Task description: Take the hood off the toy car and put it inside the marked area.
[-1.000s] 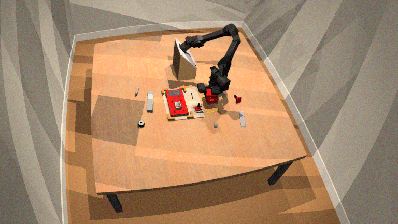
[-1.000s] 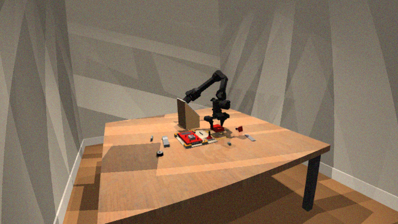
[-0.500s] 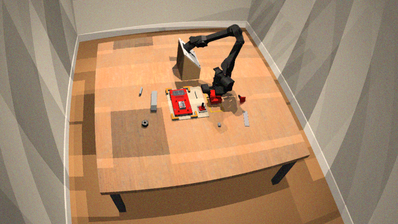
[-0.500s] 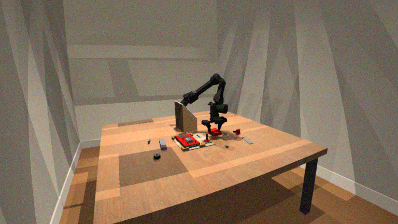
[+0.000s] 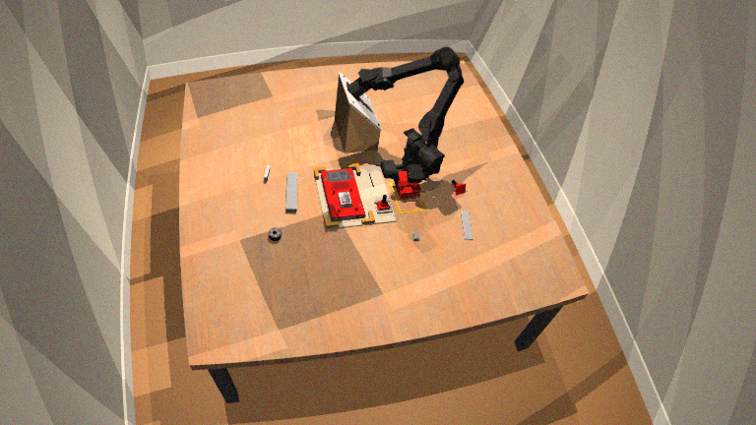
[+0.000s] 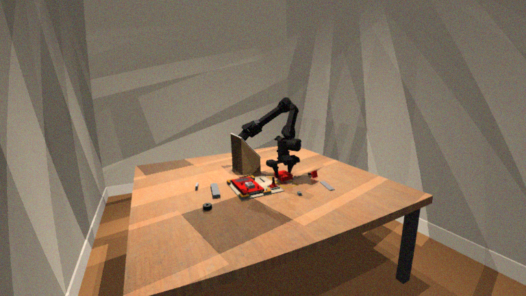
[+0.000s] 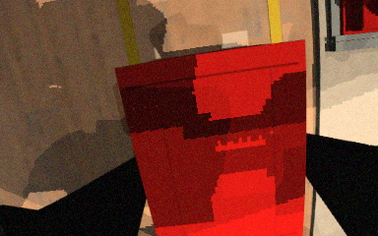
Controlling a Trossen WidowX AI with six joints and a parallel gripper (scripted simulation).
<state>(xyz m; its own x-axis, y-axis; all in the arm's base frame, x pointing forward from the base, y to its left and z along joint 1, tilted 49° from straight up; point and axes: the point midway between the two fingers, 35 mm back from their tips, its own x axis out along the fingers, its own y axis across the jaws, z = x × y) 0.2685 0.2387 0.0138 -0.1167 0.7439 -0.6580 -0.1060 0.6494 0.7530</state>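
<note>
High top view, low distant exterior view (both showing the table [image 5: 346,309]), close wrist view downward

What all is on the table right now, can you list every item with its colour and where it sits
Toy car: one, red, on a pale base plate mid-table.
Hood: one, red, in the gripper over the marked area.
Marked area: one, yellow outline, right of the plate in the top view.
Small red-and-black part: one, on the plate's right edge.
Small red piece: one, right of the hood.
Grey bars: two, one left of the car, one far right.
Small grey block: one, below the outline.
Small pale pin: one, far left.
Wheel: one, black, front left.
Wedge stand: one, tan, behind the car.
Gripper: one, black, shut on the hood.
</note>
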